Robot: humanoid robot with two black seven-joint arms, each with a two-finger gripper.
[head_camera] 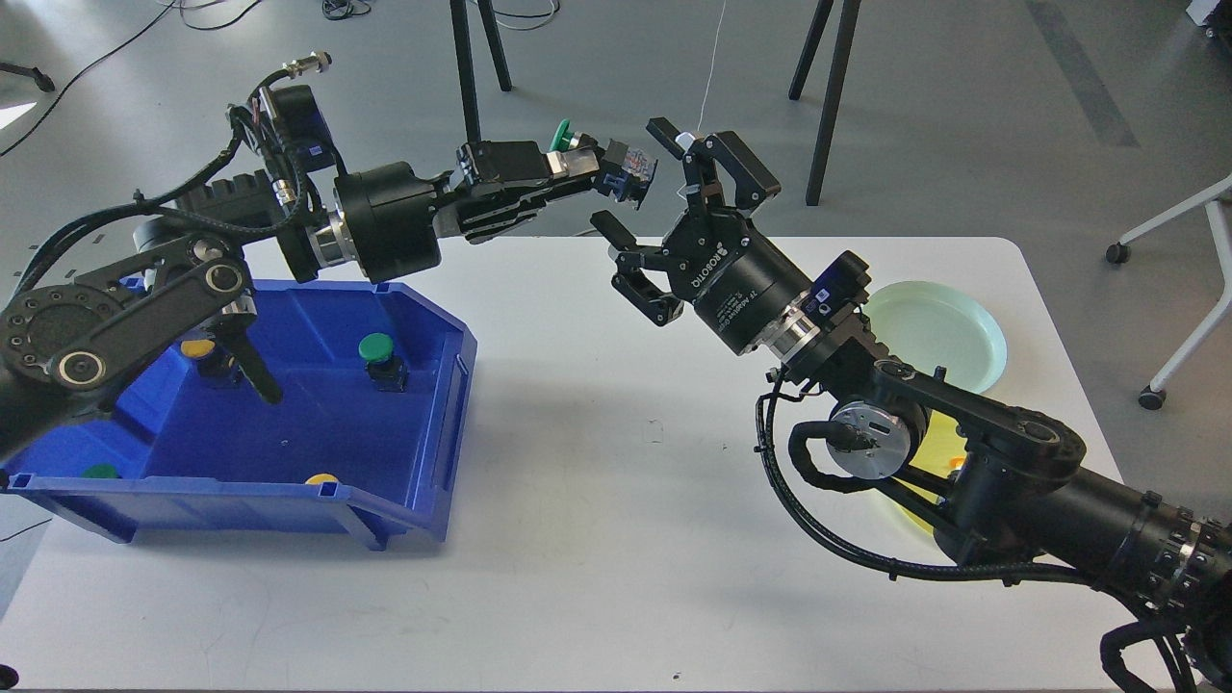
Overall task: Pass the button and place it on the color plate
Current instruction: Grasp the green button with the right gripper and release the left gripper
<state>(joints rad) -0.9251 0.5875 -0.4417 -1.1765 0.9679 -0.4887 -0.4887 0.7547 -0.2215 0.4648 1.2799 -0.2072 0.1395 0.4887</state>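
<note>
My left gripper (589,173) is shut on a green-capped button (599,162) and holds it in the air above the table's back edge, its blue contact block pointing right. My right gripper (637,178) is open, its fingers on either side of the button's block end, close to it but apart. A pale green plate (948,327) lies at the right of the table. A yellow plate (932,452) lies nearer, mostly hidden by my right arm, with an orange button barely showing on it.
A blue bin (423,452) at the left holds a green button (378,354), yellow buttons (197,347) and others part hidden. The white table (616,500) spreads between bin and plates. Stand legs are behind the table and a wheeled white frame is to its right.
</note>
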